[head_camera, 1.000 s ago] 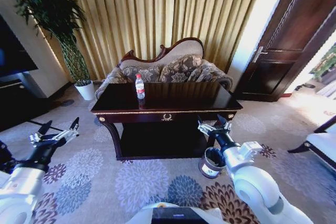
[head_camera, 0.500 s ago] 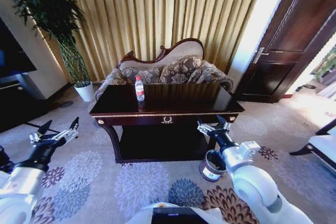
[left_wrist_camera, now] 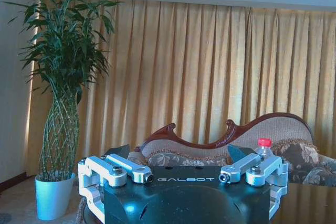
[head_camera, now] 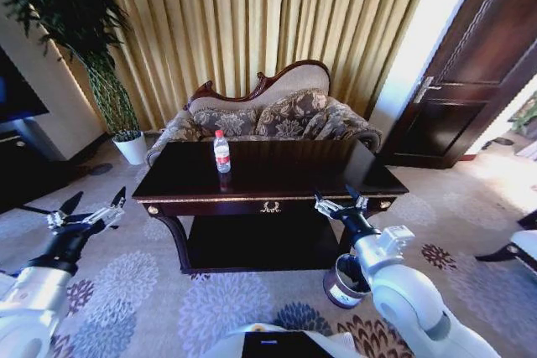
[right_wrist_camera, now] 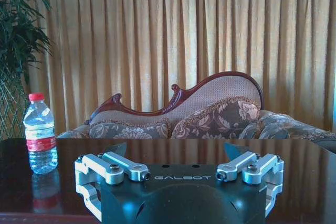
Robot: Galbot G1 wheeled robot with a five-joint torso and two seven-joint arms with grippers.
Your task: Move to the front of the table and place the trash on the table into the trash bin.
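The dark glossy table (head_camera: 277, 175) with gold trim stands in the middle of the head view. The trash I can see on it is a clear red-capped bottle (head_camera: 221, 151), upright near the table's left back part. The bottle also appears in the left wrist view (left_wrist_camera: 264, 148) and in the right wrist view (right_wrist_camera: 40, 135), standing on the table top (right_wrist_camera: 299, 171). The round brown trash bin (head_camera: 338, 290) sits on the carpet by the table's right front leg, partly behind my right arm. My left gripper (head_camera: 94, 204) hovers open, left of the table. My right gripper (head_camera: 338, 199) is open at the table's front right edge.
A patterned sofa (head_camera: 277, 111) stands behind the table before gold curtains. A tall plant in a white pot (head_camera: 132, 147) is at the back left. A dark door (head_camera: 453, 98) is at the right and a white bench (head_camera: 527, 245) at the right edge. Flowered carpet lies around the table.
The whole head view has shifted: the table looks larger and closer, and the bin sits lower in the picture. Both arms hold the same pose, grippers open.
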